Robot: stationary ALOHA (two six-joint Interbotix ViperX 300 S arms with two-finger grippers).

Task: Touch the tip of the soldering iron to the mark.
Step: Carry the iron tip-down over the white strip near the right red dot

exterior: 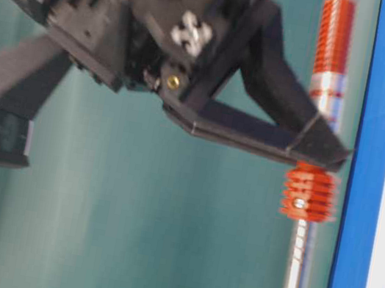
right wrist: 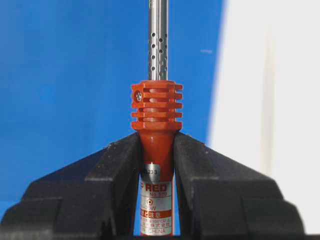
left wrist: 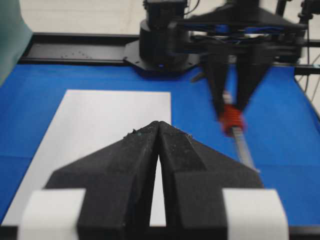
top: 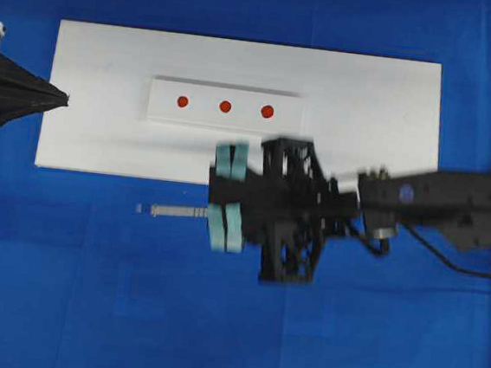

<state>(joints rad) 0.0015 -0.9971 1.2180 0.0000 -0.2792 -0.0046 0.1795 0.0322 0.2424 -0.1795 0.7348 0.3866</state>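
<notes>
Both black fingers (right wrist: pixel 120 175) of the right gripper (right wrist: pixel 156 150) were clamped on the orange-red handle of the soldering iron (right wrist: pixel 157 107), just behind its ribbed collar. In the overhead view the iron was held level over the blue cloth (top: pixel 61 288), near the front edge of the white board (top: pixel 367 100), with its silver shaft pointing left. The left gripper (left wrist: pixel 159 124) was seen at the board's left end with its fingers pressed together and nothing between them. Three red marks (top: pixel 225 106) lay in a row on a raised white strip (top: pixel 166 107) on the board, well apart from the tip. The pick-up was judged done; carrying the tip over to a mark and touching it down remained.
</notes>
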